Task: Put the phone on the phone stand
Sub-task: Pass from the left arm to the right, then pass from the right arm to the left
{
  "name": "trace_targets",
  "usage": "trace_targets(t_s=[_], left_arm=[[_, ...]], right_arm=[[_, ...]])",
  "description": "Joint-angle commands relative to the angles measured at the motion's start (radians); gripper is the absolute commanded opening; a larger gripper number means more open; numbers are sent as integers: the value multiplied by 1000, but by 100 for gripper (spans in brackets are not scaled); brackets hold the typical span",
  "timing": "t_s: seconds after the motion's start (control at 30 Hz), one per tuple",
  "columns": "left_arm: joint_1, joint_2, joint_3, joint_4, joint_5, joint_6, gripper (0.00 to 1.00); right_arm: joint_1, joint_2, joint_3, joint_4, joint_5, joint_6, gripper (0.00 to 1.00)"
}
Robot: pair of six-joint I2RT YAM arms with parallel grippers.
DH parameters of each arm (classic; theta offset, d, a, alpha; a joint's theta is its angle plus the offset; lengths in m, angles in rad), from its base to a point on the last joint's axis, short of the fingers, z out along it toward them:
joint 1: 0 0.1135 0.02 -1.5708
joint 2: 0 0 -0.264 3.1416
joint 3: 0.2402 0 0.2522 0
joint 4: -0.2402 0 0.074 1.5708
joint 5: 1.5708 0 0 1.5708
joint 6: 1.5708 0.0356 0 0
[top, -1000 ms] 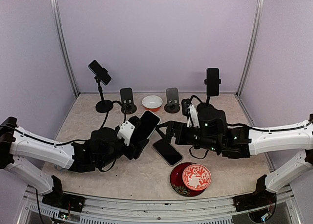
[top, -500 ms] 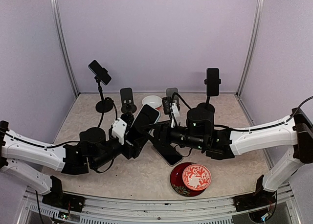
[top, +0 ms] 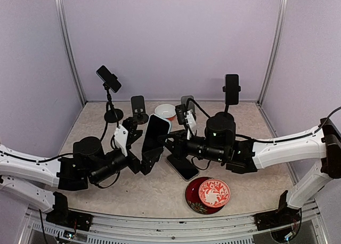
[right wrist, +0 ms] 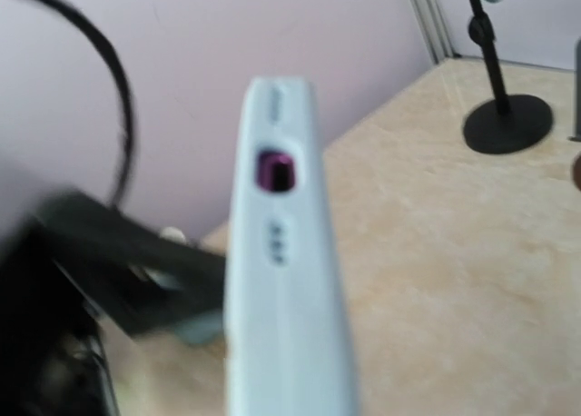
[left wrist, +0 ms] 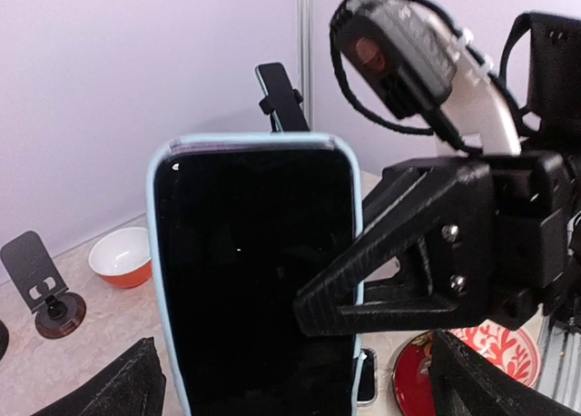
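Left hand [top: 148,159] is open around the phone's lower end, and the phone is above the surface [top: 154,193] near the middle, between the two arms. Right hand [top: 171,144] is closed on the phone's right edge. In the left wrist view one of its black fingers [left wrist: 390,252] is overlapping the front of the screen at that edge. The right wrist view is showing the pale case edge-on and dead centre, so the phone is probably lying in that hand's gap, and its fingers are already pressing. The phone's long axis is standing close to upright, with the dark screen facing the left wrist camera. Both empty stands are lying beyond it toward the back wall. The left low stand [top: 138,108] is sitting behind and slightly left of the phone, on the left arm's side. The right low stand [top: 187,102] is sitting behind and to the right, partly hidden by the right arm's cable. A white and orange bowl [top: 165,112] is resting between them. As I am judging it, the phone is needing to go backward and down. The left hand is covering the lower end that must seat on a stand, so the right hand's grip higher up lets it free that end.
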Motion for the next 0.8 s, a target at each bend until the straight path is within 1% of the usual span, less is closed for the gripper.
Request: trace_targets(t_s=[0.0, 0.13, 0.3, 0.47, 0.67, 0.77], left_arm=[[-9, -82, 61, -73, 68, -77, 99], [-9, -113, 102, -132, 13, -127, 99], [-12, -44, 190, -214, -50, -135, 99], [-16, 8, 231, -227, -67, -140, 99], [-16, 56, 269, -278, -107, -151, 99], [-16, 69, 278, -289, -122, -151, 97]], right_arm=[[-3, -103, -16, -18, 16, -132, 0], [9, -110, -18, -72, 34, -188, 0], [51, -54, 66, -182, 133, -199, 0], [92, 4, 162, -287, 226, -199, 0], [111, 11, 211, -323, 259, -187, 0], [125, 23, 240, -348, 279, -201, 0]])
